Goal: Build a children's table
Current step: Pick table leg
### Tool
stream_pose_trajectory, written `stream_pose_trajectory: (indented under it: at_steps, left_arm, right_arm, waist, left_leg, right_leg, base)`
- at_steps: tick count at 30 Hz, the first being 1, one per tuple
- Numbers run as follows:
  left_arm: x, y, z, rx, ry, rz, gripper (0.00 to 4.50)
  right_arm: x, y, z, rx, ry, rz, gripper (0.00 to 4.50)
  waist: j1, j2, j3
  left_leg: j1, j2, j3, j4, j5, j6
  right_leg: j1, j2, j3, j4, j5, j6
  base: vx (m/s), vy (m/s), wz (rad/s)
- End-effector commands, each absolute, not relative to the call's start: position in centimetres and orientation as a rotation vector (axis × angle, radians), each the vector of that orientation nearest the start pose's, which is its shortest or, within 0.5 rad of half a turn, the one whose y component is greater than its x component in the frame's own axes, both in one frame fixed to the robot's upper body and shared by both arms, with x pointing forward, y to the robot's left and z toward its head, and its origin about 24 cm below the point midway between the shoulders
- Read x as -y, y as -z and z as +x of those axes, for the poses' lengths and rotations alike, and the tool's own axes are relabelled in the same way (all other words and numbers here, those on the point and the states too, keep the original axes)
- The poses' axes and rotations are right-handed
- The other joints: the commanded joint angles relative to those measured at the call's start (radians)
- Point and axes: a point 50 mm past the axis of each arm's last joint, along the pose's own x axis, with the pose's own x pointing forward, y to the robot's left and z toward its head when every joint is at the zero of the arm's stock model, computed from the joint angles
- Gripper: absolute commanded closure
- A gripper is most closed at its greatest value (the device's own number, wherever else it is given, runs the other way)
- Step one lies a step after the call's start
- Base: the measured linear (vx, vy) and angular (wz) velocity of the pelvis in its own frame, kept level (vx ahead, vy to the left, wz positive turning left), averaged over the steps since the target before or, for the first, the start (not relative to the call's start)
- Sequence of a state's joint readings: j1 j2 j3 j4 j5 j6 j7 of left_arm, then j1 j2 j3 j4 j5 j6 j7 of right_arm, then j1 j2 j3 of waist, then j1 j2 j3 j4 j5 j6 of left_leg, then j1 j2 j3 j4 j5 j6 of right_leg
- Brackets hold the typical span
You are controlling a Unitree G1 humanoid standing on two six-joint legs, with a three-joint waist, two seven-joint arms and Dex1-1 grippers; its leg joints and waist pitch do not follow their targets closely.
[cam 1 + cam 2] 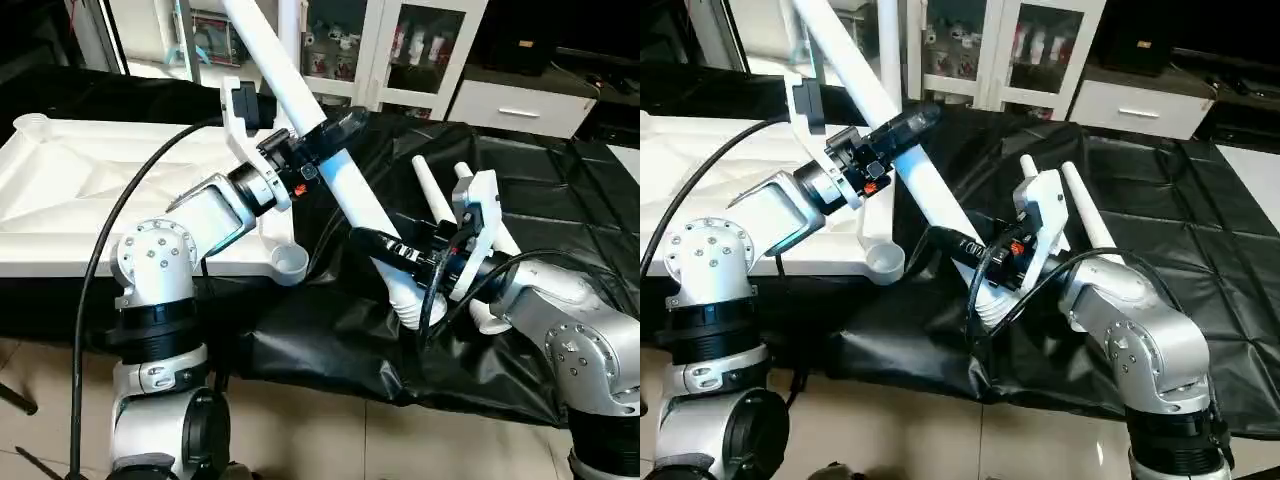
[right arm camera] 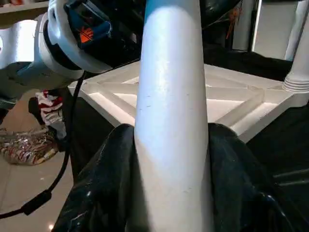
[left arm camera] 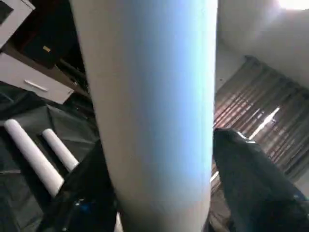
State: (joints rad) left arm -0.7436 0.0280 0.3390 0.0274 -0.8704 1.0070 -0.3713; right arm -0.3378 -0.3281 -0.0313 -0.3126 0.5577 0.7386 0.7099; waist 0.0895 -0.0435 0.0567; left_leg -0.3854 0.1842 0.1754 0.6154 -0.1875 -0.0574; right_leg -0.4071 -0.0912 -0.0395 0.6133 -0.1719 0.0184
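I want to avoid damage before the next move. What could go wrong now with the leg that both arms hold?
1. Both the left gripper and the right gripper clamp one table leg; uneven motion could make it slip.
2. The leg's ribbed end is off the corner socket, so it could hit the table top.

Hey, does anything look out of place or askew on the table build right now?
Nothing looks damaged or spilled. One leg is held slanted in the air by both tools, left tool higher up, right tool near its ribbed end, not in a socket. The near corner socket of the tabletop is empty.
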Motion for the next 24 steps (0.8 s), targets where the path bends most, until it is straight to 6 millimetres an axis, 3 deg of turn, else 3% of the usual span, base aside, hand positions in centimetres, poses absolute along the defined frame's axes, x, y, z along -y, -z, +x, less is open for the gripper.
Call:
stream_pose_trajectory:
  at_steps: [1,6,10,17,19,23,24]
  left_arm:
    - [-9.48,-20.33,32.59,-0.113,0.959,-0.767,1.87]
    - [-9.80,-20.59,32.84,-0.093,0.937,-0.778,2.36]
    - [-9.97,-20.65,32.90,-0.090,0.929,-0.787,2.60]
    - [-10.15,-20.88,32.89,-0.088,0.941,-0.795,2.72]
    - [-10.11,-20.86,32.89,-0.090,0.945,-0.788,2.73]
    - [-10.05,-20.86,32.85,-0.091,0.956,-0.765,2.73]
    - [-9.89,-20.98,32.46,-0.084,1.020,-0.669,2.73]
  right_arm:
    - [13.11,-15.59,27.13,-0.044,-0.995,0.140,2.68]
    - [13.13,-15.56,27.34,-0.040,-0.980,0.140,2.68]
    - [13.09,-15.56,27.45,-0.037,-0.976,0.137,2.68]
    - [12.92,-15.59,27.82,-0.030,-0.956,0.139,2.68]
    - [12.85,-15.56,27.90,-0.033,-0.956,0.152,2.12]
    - [12.73,-15.56,27.93,-0.036,-0.965,0.171,1.80]
    - [12.81,-15.87,27.93,-0.038,-0.991,0.217,1.65]
  waist:
    - [0.000,0.010,-0.069]
    - [0.001,0.005,-0.069]
    - [0.001,0.008,-0.068]
    - [0.002,0.012,-0.068]
    - [0.001,0.011,-0.067]
    - [0.001,0.011,-0.068]
    - [0.001,0.008,-0.068]
  left_leg:
    - [0.021,0.031,-0.011,-0.085,-0.176,-0.035]
    - [0.020,0.031,-0.010,-0.085,-0.178,-0.034]
    - [0.020,0.031,-0.011,-0.086,-0.187,-0.040]
    - [0.021,0.031,-0.011,-0.086,-0.186,-0.042]
    - [0.020,0.031,-0.011,-0.088,-0.195,-0.043]
    - [0.021,0.030,-0.011,-0.088,-0.193,-0.046]
    - [0.023,0.030,-0.011,-0.089,-0.191,-0.044]
  right_leg:
    - [0.047,-0.036,0.027,-0.064,-0.150,-0.181]
    - [0.048,-0.037,0.028,-0.065,-0.153,-0.181]
    - [0.047,-0.038,0.028,-0.066,-0.165,-0.177]
    - [0.047,-0.038,0.028,-0.065,-0.152,-0.179]
    - [0.047,-0.037,0.027,-0.066,-0.159,-0.177]
    - [0.046,-0.036,0.027,-0.065,-0.159,-0.175]
    - [0.045,-0.037,0.027,-0.067,-0.166,-0.171]
  base:
    - [0.000,0.000,0.00]
    - [0.000,0.000,0.00]
    - [0.000,0.000,0.00]
    - [0.000,0.000,0.00]
    - [0.000,0.000,0.00]
    - [0.000,0.000,0.00]
    - [0.000,0.000,0.00]
